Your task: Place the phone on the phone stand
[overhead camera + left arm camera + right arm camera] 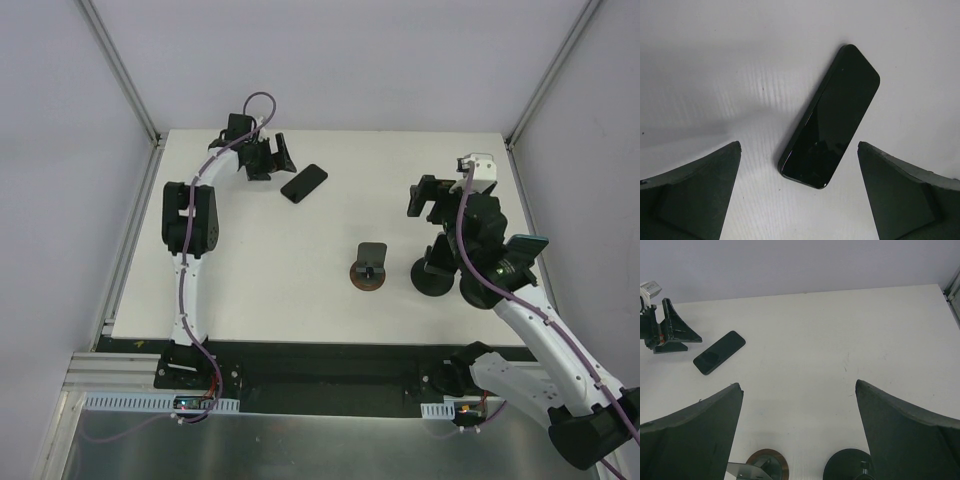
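Observation:
The black phone lies flat on the white table at the back, left of centre. It also shows in the left wrist view and the right wrist view. My left gripper is open and empty just left of the phone, which lies a little beyond its fingertips. The phone stand, with a brown round base and a dark tilted plate, stands mid-table and shows low in the right wrist view. My right gripper is open and empty above the table, right of the stand.
A black round base stands just right of the phone stand, under the right arm, and shows in the right wrist view. White walls and metal frame posts enclose the table on three sides.

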`<act>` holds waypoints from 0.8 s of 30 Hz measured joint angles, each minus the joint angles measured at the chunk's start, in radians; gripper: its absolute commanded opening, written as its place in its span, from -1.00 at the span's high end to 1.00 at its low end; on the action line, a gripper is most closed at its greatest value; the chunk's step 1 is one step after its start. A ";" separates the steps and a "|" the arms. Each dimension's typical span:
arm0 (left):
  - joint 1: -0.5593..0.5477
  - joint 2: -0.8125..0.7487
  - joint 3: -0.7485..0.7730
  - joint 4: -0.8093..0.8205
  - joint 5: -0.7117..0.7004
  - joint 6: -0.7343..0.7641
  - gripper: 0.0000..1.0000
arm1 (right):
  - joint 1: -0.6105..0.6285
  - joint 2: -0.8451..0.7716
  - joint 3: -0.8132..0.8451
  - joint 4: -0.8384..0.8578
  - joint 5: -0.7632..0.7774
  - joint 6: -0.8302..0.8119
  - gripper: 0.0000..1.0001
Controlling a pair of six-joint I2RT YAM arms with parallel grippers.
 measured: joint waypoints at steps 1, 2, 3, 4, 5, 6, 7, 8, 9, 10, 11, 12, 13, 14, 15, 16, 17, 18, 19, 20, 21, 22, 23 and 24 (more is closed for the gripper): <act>-0.002 0.014 0.017 0.001 0.011 0.001 -0.98 | 0.000 0.001 0.000 0.000 0.000 0.000 -0.93; -0.003 0.028 0.029 0.001 0.019 0.001 -0.98 | 0.000 0.002 0.000 0.001 0.000 0.000 -0.93; -0.008 0.042 0.039 0.001 0.030 0.000 -0.98 | 0.000 0.005 0.000 0.002 -0.002 0.000 -0.93; -0.010 0.054 0.045 0.000 0.039 0.000 -0.95 | 0.000 0.009 0.000 0.005 -0.004 0.000 -0.93; -0.013 0.062 0.048 0.000 0.045 -0.002 -0.93 | 0.000 0.014 0.000 0.010 -0.006 0.001 -0.93; -0.015 0.069 0.055 0.008 0.060 -0.005 -0.93 | 0.000 0.019 0.000 0.015 -0.011 0.001 -0.93; -0.019 0.071 0.060 0.008 0.060 -0.005 -0.93 | 0.000 0.023 0.000 0.018 -0.013 0.001 -0.93; -0.023 0.072 0.061 0.007 0.060 -0.005 -0.98 | 0.000 0.025 0.000 0.018 -0.015 0.001 -0.93; -0.028 0.072 0.062 0.006 0.059 -0.003 -0.98 | 0.000 0.027 0.000 0.019 -0.018 0.002 -0.93; -0.034 0.072 0.064 0.002 0.057 0.000 -0.98 | 0.000 0.029 0.000 0.021 -0.019 0.002 -0.93; -0.042 0.072 0.065 -0.003 0.049 0.005 -0.98 | 0.000 0.031 0.000 0.023 -0.020 0.002 -0.93; -0.054 0.072 0.069 -0.012 0.030 0.011 -0.98 | 0.000 0.032 0.000 0.023 -0.021 0.002 -0.93; -0.065 0.072 0.075 -0.024 0.015 0.022 -0.98 | 0.000 0.033 -0.001 0.023 -0.022 0.002 -0.93; -0.076 0.072 0.079 -0.034 0.001 0.033 -0.98 | 0.000 0.033 -0.001 0.024 -0.022 0.002 -0.93; -0.090 0.072 0.084 -0.048 -0.021 0.050 -0.98 | 0.000 0.033 -0.002 0.024 -0.022 0.002 -0.93; -0.106 0.072 0.091 -0.066 -0.047 0.066 -0.98 | 0.000 0.033 -0.002 0.024 -0.022 0.002 -0.93; -0.122 0.072 0.100 -0.088 -0.077 0.090 -0.98 | 0.000 0.033 -0.002 0.026 -0.023 0.002 -0.93; -0.140 0.072 0.106 -0.108 -0.106 0.111 -0.98 | 0.000 0.033 -0.005 0.029 -0.023 0.002 -0.93; -0.155 0.072 0.113 -0.128 -0.138 0.130 -0.98 | 0.000 0.033 -0.006 0.030 -0.023 0.002 -0.93; -0.168 0.072 0.119 -0.144 -0.162 0.145 -0.98 | 0.000 0.033 -0.008 0.031 -0.023 0.002 -0.93; -0.182 0.072 0.122 -0.162 -0.191 0.166 -0.98 | 0.000 0.033 -0.011 0.032 -0.023 0.002 -0.93; -0.193 0.072 0.126 -0.178 -0.218 0.184 -0.98 | 0.000 0.033 -0.012 0.033 -0.023 0.002 -0.93; -0.205 0.072 0.130 -0.196 -0.245 0.203 -0.98 | 0.000 0.033 -0.012 0.033 -0.023 0.002 -0.93; -0.212 0.072 0.133 -0.208 -0.258 0.217 -0.98 | 0.000 0.033 -0.012 0.034 -0.023 0.002 -0.93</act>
